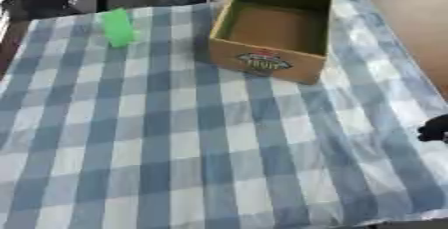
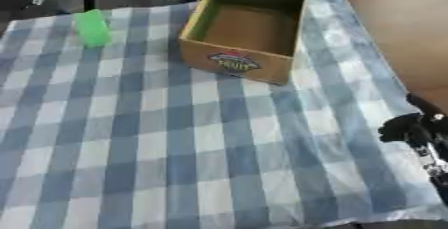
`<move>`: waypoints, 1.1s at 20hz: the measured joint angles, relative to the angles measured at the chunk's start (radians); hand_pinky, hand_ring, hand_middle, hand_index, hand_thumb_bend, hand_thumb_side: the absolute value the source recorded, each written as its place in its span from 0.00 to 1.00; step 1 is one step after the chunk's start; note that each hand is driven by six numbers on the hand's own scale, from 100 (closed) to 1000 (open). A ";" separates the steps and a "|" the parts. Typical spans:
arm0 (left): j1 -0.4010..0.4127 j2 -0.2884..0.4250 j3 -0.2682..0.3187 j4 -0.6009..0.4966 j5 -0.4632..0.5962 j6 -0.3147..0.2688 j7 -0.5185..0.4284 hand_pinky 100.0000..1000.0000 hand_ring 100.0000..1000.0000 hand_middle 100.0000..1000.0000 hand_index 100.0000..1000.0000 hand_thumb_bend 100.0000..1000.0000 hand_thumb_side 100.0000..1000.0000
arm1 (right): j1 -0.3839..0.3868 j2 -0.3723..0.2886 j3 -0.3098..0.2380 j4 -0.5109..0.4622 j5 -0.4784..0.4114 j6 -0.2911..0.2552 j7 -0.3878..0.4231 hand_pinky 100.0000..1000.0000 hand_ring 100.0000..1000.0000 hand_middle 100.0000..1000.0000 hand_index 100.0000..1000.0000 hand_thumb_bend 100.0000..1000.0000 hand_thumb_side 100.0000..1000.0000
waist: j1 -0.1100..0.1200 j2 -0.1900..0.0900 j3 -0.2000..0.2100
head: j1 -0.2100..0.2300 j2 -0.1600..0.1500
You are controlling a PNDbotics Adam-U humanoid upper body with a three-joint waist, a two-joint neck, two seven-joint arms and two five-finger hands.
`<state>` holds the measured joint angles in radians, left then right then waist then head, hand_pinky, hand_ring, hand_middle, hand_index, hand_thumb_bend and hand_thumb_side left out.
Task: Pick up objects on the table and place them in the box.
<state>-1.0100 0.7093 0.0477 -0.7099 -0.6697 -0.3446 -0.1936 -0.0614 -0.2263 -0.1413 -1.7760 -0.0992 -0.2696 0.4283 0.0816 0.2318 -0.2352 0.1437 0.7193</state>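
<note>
- Cardboard box point(image 1: 273, 32) open-topped on the checked cloth point(image 1: 175, 138), nothing visible inside
- Green object point(image 1: 117, 27) left of the box, well apart
- Right hand point(image 2: 418, 132) right of the box, near the cloth's edge; finger state cannot be told

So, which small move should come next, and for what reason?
Probably bring a hand toward the green object: it stands on the checked cloth left of the box, which looks empty. Only the right hand shows, at the right edge, far from it.
</note>
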 measured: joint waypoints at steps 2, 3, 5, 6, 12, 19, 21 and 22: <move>-0.015 -0.009 0.007 0.037 -0.076 0.007 0.034 0.81 0.76 0.77 0.94 0.45 0.43 | -0.001 0.000 0.000 0.000 0.000 -0.001 0.002 0.61 0.64 0.58 0.96 0.00 0.56 | 0.005 0.005 -0.009 | 0.004 -0.002; -0.021 -0.014 0.011 0.051 -0.111 0.014 0.050 0.81 0.77 0.78 0.95 0.48 0.46 | -0.002 0.000 0.000 0.000 0.000 -0.002 0.003 0.61 0.64 0.58 0.96 0.00 0.56 | 0.007 0.007 -0.013 | 0.005 -0.004; -0.034 -0.026 0.017 0.078 -0.173 0.031 0.080 0.81 0.77 0.78 0.95 0.54 0.49 | -0.006 0.000 0.001 0.000 0.000 -0.001 0.005 0.61 0.64 0.58 0.96 0.00 0.57 | 0.011 0.013 -0.021 | 0.009 -0.007; -0.038 -0.031 0.020 0.090 -0.199 0.039 0.092 0.81 0.77 0.78 0.95 0.55 0.50 | -0.008 0.000 0.001 0.000 0.000 0.000 0.006 0.61 0.64 0.58 0.96 0.00 0.57 | 0.013 0.015 -0.024 | 0.011 -0.008; -0.045 -0.048 0.034 0.148 -0.289 0.073 0.130 0.79 0.75 0.75 0.94 0.51 0.55 | -0.013 0.000 0.001 0.000 0.001 0.001 0.007 0.61 0.64 0.58 0.96 0.00 0.57 | 0.023 0.028 -0.042 | 0.013 -0.013; -0.029 -0.048 0.044 0.178 -0.302 0.085 0.129 0.79 0.75 0.75 0.93 0.47 0.55 | -0.020 0.000 0.001 0.000 0.001 0.002 0.008 0.61 0.64 0.58 0.96 0.00 0.57 | 0.031 0.041 -0.054 | 0.014 -0.025; -0.024 -0.044 0.045 0.178 -0.300 0.085 0.128 0.79 0.75 0.75 0.94 0.45 0.53 | -0.022 0.000 0.001 0.000 0.002 0.002 0.008 0.61 0.64 0.58 0.96 0.00 0.57 | 0.032 0.043 -0.055 | 0.014 -0.026; -0.021 -0.040 0.046 0.178 -0.299 0.085 0.128 0.79 0.75 0.75 0.94 0.45 0.53 | -0.023 0.000 0.001 0.000 0.002 0.002 0.008 0.61 0.64 0.58 0.96 0.00 0.57 | 0.032 0.045 -0.056 | 0.013 -0.026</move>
<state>-1.0310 0.6695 0.0939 -0.5316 -0.9683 -0.2599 -0.0655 -0.0842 -0.2268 -0.1404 -1.7761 -0.0974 -0.2679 0.4359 0.1132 0.2764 -0.2911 0.1568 0.6933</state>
